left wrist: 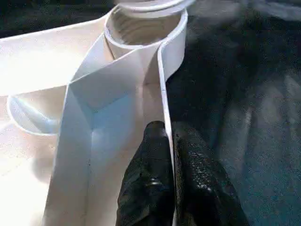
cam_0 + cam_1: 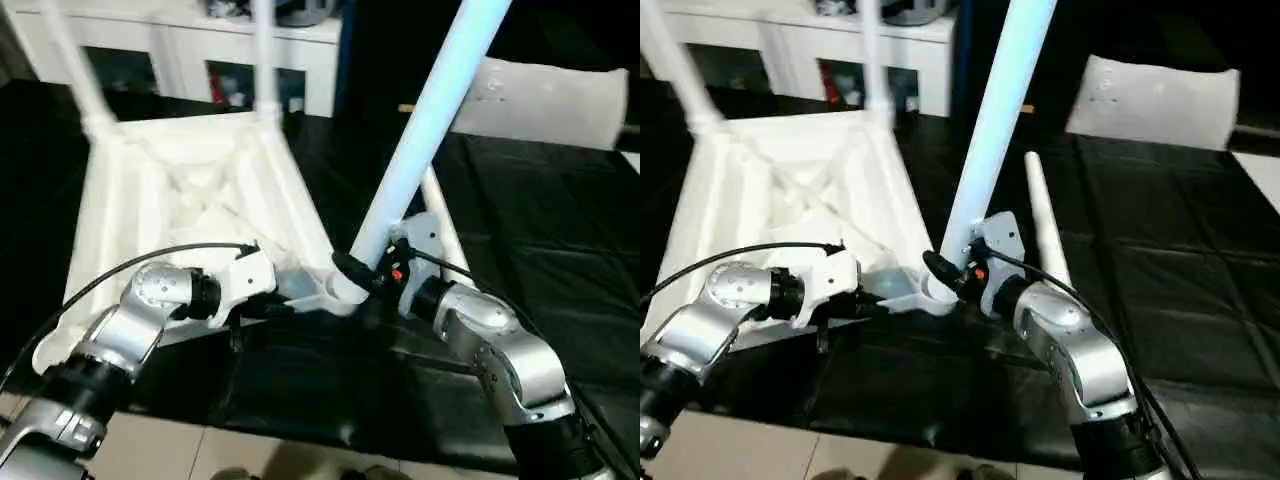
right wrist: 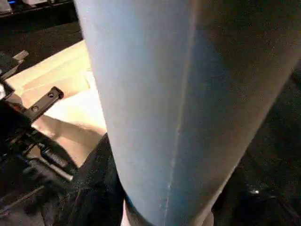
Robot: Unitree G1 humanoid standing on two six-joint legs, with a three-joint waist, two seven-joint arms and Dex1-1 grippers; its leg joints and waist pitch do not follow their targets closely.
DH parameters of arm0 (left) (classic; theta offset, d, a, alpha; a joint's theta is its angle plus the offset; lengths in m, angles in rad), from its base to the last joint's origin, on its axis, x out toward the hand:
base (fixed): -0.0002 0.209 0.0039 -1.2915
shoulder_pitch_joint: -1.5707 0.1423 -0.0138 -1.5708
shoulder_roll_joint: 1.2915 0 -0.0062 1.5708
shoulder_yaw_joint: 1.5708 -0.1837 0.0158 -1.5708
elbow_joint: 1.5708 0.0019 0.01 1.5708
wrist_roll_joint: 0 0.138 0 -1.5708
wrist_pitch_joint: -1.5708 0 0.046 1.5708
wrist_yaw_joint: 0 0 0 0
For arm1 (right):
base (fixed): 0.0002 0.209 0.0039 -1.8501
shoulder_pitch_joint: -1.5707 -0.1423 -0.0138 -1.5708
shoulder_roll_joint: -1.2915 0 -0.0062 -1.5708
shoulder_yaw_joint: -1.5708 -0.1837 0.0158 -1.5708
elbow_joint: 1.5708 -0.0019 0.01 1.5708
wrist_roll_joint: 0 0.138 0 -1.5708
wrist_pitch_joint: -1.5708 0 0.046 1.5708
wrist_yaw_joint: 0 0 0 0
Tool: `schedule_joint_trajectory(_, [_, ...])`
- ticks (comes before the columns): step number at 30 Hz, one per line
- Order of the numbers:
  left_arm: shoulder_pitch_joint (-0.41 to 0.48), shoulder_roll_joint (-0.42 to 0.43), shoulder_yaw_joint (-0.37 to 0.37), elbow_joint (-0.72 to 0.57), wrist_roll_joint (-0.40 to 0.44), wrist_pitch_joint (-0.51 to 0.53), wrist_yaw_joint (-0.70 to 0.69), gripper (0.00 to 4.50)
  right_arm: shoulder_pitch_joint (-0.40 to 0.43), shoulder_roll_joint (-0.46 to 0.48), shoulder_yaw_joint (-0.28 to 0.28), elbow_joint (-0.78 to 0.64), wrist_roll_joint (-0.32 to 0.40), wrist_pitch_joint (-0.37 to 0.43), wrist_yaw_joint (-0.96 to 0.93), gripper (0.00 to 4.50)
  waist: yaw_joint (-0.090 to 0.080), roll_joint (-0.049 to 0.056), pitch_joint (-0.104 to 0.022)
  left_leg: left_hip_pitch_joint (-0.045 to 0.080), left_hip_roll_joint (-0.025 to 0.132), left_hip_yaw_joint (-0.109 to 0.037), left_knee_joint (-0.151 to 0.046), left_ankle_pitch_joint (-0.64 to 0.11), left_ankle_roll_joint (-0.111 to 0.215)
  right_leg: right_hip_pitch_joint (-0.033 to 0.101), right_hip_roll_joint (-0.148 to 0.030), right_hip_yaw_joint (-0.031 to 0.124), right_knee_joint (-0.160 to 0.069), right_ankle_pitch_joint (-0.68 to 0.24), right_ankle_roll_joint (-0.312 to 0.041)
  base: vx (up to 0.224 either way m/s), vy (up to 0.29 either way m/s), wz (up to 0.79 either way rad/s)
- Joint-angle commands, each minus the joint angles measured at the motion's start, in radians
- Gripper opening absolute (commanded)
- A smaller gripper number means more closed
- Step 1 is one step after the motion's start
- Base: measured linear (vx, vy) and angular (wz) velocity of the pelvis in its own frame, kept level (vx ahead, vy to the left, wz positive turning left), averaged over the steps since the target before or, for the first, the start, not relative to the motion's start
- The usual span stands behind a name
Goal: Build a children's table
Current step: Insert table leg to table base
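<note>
The left pincer [image 1: 169, 155] pinches the near rim of the upturned white plastic square top [image 2: 190, 190]; at three o'clock, the right pincer [image 2: 362, 272] clasps a long tapered white leg [image 2: 430, 120].

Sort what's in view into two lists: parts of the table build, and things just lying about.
Job in hand:
- table top, upside down
- leg held at the near corner socket
- two fitted legs
- loose leg on the black mat

Lying about:
- white cabinets
- white panel
</note>
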Motion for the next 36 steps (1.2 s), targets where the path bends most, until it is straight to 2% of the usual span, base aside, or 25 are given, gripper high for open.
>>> schedule_joint_trajectory(1, [-0.040,-0.039,-0.031,0.020,-0.024,-0.104,-0.050,0.00,-0.015,-0.006,-0.023,-0.019,0.004,-0.010,0.001,1.91,0.001,0.011,-0.069,0.009,0.064,-0.014,-0.080,-0.094,0.009,0.050,-0.104,0.070,-0.082,-0.312,-0.117,0.000,0.000,0.00])
schedule_joint_trajectory(2, [-0.047,-0.043,-0.030,0.034,-0.022,-0.116,-0.051,0.00,-0.014,-0.007,-0.023,-0.020,0.004,-0.009,0.001,1.91,0.003,0.010,-0.070,0.012,0.065,-0.014,-0.081,-0.095,0.007,0.048,-0.104,0.070,-0.081,-0.299,-0.123,0.000,0.000,0.00])
schedule_joint_trajectory(3, [-0.048,-0.043,-0.030,0.034,-0.022,-0.116,-0.051,0.00,-0.014,-0.007,-0.023,-0.021,0.004,-0.009,0.001,1.91,0.004,0.010,-0.070,0.010,0.067,-0.013,-0.082,-0.096,0.005,0.051,-0.105,0.070,-0.077,-0.274,-0.134,0.000,0.000,0.00])
schedule_joint_trajectory(5, [-0.066,-0.052,-0.027,0.074,-0.008,-0.141,-0.043,0.00,-0.012,-0.008,-0.023,-0.023,0.004,-0.008,0.001,1.91,0.008,0.008,-0.069,0.006,0.065,-0.013,-0.083,-0.098,0.002,0.056,-0.107,0.069,-0.077,-0.282,-0.132,0.000,0.000,0.00])
schedule_joint_trajectory(6, [-0.078,-0.062,-0.017,0.104,0.003,-0.147,-0.024,0.00,-0.011,-0.010,-0.023,-0.024,0.003,-0.007,0.000,1.91,0.010,0.010,-0.068,0.005,0.065,-0.013,-0.083,-0.110,-0.002,0.056,-0.109,0.069,-0.080,-0.310,-0.125,0.000,0.000,0.00])
schedule_joint_trajectory(9, [-0.082,-0.077,0.014,0.130,-0.010,-0.107,0.000,0.00,-0.011,-0.016,-0.020,-0.024,-0.004,0.002,-0.001,1.91,0.014,0.005,-0.065,0.009,0.063,-0.012,-0.084,-0.144,-0.006,0.052,-0.112,0.067,-0.093,-0.422,-0.087,0.000,0.000,0.00])
schedule_joint_trajectory(10, [-0.078,-0.080,0.025,0.128,-0.018,-0.085,0.010,0.00,-0.011,-0.019,-0.017,-0.022,-0.007,0.007,-0.002,1.91,0.015,0.007,-0.065,0.010,0.064,-0.012,-0.084,-0.147,-0.007,0.049,-0.112,0.066,-0.095,-0.445,-0.079,0.000,0.000,0.00])
schedule_joint_trajectory(13, [-0.058,-0.086,0.055,0.112,-0.044,-0.046,0.028,0.00,-0.012,-0.030,-0.008,-0.012,-0.015,0.019,0.003,1.91,0.011,0.000,-0.063,0.007,0.062,-0.012,-0.085,-0.160,-0.001,0.048,-0.113,0.063,-0.103,-0.506,-0.053,0.000,0.000,0.00])
schedule_joint_trajectory(14, [-0.048,-0.086,0.061,0.102,-0.056,-0.045,0.017,0.00,-0.012,-0.032,-0.005,-0.004,-0.018,0.016,0.005,1.91,0.011,0.000,-0.063,0.006,0.062,-0.013,-0.085,-0.161,0.000,0.048,-0.114,0.062,-0.103,-0.514,-0.049,0.000,0.000,0.00])
schedule_joint_trajectory(18, [-0.041,-0.085,0.065,0.107,-0.077,-0.034,-0.027,0.00,-0.028,-0.030,0.003,0.033,-0.030,0.006,0.007,1.91,-0.006,-0.001,-0.064,0.002,0.059,-0.014,-0.085,-0.167,0.008,0.046,-0.112,0.060,-0.104,-0.519,-0.048,0.000,0.000,0.00])
schedule_joint_trajectory(21, [-0.049,-0.089,0.068,0.121,-0.081,-0.031,-0.046,0.00,-0.051,-0.027,0.009,0.071,-0.035,-0.001,0.012,1.91,-0.011,-0.002,-0.064,0.001,0.058,-0.014,-0.083,-0.158,0.016,0.047,-0.113,0.059,-0.104,-0.518,-0.051,0.000,0.000,0.00])
schedule_joint_trajectory(23, [-0.056,-0.088,0.065,0.125,-0.070,-0.009,-0.048,0.00,-0.067,-0.034,0.023,0.098,-0.036,0.009,0.032,1.91,-0.010,-0.001,-0.065,0.004,0.058,-0.012,-0.081,-0.149,0.020,0.043,-0.111,0.061,-0.104,-0.507,-0.057,0.000,0.000,0.00])
schedule_joint_trajectory(24, [-0.056,-0.088,0.065,0.125,-0.069,-0.008,-0.049,0.00,-0.067,-0.035,0.024,0.099,-0.035,0.009,0.033,1.91,-0.010,-0.001,-0.066,0.000,0.060,-0.012,-0.082,-0.136,0.022,0.048,-0.113,0.062,-0.099,-0.483,-0.063,0.000,0.000,0.00])
schedule_joint_trajectory(28, [-0.071,-0.091,0.064,0.133,-0.054,0.006,-0.059,0.00,-0.088,-0.044,0.041,0.135,-0.048,0.010,0.069,1.91,-0.009,-0.004,-0.068,0.001,0.062,-0.010,-0.081,-0.119,0.028,0.049,-0.112,0.063,-0.091,-0.427,-0.086,0.000,0.000,0.00])
schedule_joint_trajectory(36, [-0.082,-0.092,0.067,0.133,-0.036,0.024,-0.067,0.00,-0.107,-0.075,0.078,0.121,-0.042,0.061,0.132,1.91,-0.009,-0.008,-0.065,0.002,0.063,-0.011,-0.083,-0.135,0.028,0.048,-0.113,0.061,-0.098,-0.484,-0.067,0.000,0.000,0.00])
